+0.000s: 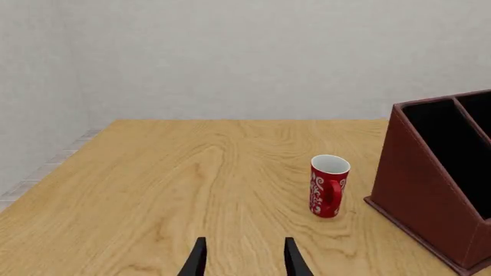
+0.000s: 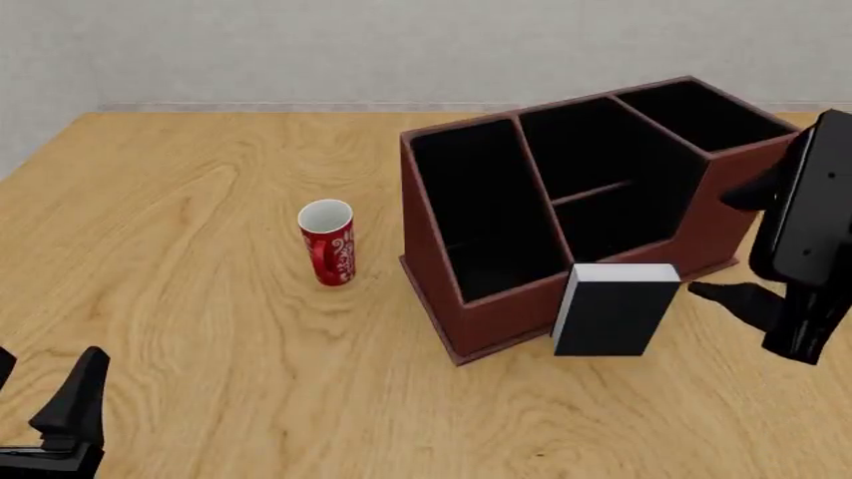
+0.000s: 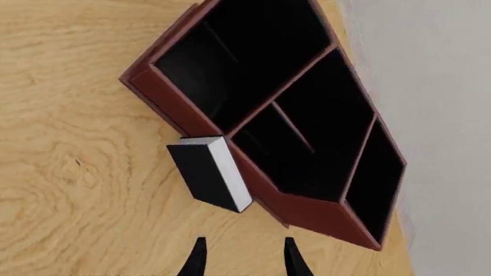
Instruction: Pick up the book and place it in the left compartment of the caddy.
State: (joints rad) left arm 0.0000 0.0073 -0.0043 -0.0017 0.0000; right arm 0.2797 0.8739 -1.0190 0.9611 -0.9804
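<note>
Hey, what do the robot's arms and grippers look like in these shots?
Both are glossy black. The right arm is a chunky, rounded black housing. The right gripper and the left gripper each have two thin, tapered black fingers. No cables, markings or sleeves are visible.

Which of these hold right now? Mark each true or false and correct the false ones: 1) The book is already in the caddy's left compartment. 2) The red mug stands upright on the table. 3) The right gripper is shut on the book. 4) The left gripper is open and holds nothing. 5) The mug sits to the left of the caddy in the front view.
1) False. The book stands on the table against the caddy's front wall; the left compartment holds nothing.
2) True. The red mug is upright, mouth up.
3) False. The right gripper is open, apart from the book.
4) True. The left gripper is open, nothing between its fingers.
5) True.
</note>
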